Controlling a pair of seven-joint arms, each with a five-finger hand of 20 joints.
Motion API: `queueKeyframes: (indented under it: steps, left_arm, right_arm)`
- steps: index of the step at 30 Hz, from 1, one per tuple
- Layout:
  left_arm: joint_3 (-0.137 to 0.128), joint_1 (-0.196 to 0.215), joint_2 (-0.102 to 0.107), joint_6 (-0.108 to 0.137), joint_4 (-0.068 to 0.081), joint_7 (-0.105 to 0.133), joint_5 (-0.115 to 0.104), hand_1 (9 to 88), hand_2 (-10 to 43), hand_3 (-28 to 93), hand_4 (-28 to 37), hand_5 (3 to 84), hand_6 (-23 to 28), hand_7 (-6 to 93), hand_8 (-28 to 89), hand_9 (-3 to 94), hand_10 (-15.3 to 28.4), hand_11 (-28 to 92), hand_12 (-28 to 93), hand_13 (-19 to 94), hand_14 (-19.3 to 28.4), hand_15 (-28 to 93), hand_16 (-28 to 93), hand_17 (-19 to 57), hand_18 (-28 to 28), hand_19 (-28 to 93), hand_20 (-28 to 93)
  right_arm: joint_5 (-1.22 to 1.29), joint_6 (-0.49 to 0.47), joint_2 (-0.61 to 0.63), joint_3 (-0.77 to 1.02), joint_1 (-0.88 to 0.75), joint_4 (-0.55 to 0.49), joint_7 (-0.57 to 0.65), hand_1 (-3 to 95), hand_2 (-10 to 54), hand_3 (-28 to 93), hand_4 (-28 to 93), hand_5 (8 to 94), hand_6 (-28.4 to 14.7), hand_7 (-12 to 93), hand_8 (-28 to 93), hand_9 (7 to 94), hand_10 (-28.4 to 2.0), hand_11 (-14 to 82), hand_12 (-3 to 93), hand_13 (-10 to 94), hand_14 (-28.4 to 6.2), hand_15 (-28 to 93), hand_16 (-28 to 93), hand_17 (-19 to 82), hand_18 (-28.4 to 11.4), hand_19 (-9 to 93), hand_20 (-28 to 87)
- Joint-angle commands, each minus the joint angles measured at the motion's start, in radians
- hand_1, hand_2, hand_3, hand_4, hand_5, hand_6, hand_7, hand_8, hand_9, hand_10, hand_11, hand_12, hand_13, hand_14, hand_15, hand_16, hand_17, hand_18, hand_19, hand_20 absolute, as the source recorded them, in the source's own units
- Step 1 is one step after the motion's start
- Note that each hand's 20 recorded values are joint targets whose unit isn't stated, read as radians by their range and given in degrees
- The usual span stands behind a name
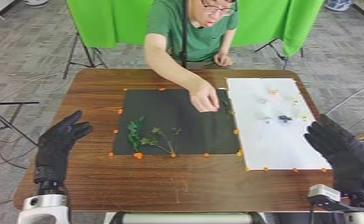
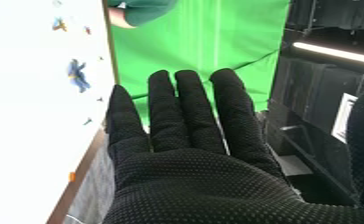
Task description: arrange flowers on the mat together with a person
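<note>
In the head view my left hand (image 1: 61,142) is at the table's left side, fingers partly bent, holding nothing. My right hand (image 1: 338,145) is at the right edge of the white mat (image 1: 263,145); in the right wrist view the right hand (image 2: 205,175) has straight fingers. A dark mat (image 1: 192,140) bears a leafy green stem (image 1: 134,134) and a thin branching sprig (image 1: 165,140) at its lower left. A person's hand (image 1: 203,99) is over the dark mat's upper right, by a small green stem (image 1: 225,102). Small pale flowers and a dark blue flower (image 1: 284,118) lie on the white mat.
The brown table (image 1: 90,185) reaches beyond both mats. Orange bits (image 1: 138,155) line the mats' edges. The person stands at the table's far side before a green backdrop (image 1: 107,30). A tripod (image 1: 82,45) stands behind the table.
</note>
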Motion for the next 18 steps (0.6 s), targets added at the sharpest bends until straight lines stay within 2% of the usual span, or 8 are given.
queueKeyframes:
  steps: [1,10,18]
  left_arm:
    - [-0.003,0.012,-0.010,-0.018,0.007,-0.015,0.001,25.4,-1.1,72,-21.5,47.7,4.0,9.9,-6,51.0,14.6,18,13,46,17.5,21,-3,16.1,13.5,14,21]
    - [-0.002,0.006,-0.009,-0.021,0.009,-0.020,0.002,25.3,-1.3,72,-21.6,47.5,3.9,9.9,-6,51.0,14.6,18,13,46,17.5,21,-3,16.1,13.4,14,21]
    - [-0.001,0.008,-0.009,-0.019,0.007,-0.020,0.004,25.4,-1.1,71,-21.6,47.5,3.9,9.8,-6,50.8,14.6,18,13,45,17.6,21,-3,16.1,13.3,14,21]
  right_arm:
    - [-0.023,0.043,0.024,-0.037,0.017,-0.001,0.022,4.9,5.1,74,-18,38.4,-3.1,7,-8,39.6,-14.8,3.9,9.7,31,-11.4,11,5,17,-17.0,2,23]
    - [-0.055,0.114,0.062,-0.102,0.069,0.007,0.061,5.0,5.1,74,-18,39.1,-3.0,7,-8,40.3,-14.9,4.0,9.7,32,-11.4,12,5,17,-17.0,2,23]
    - [-0.067,0.116,0.067,-0.111,0.077,0.010,0.065,5.3,5.1,74,-18,39.5,-3.2,7,-8,40.4,-14.8,4.0,9.8,32,-11.4,12,5,17,-16.9,2,23]
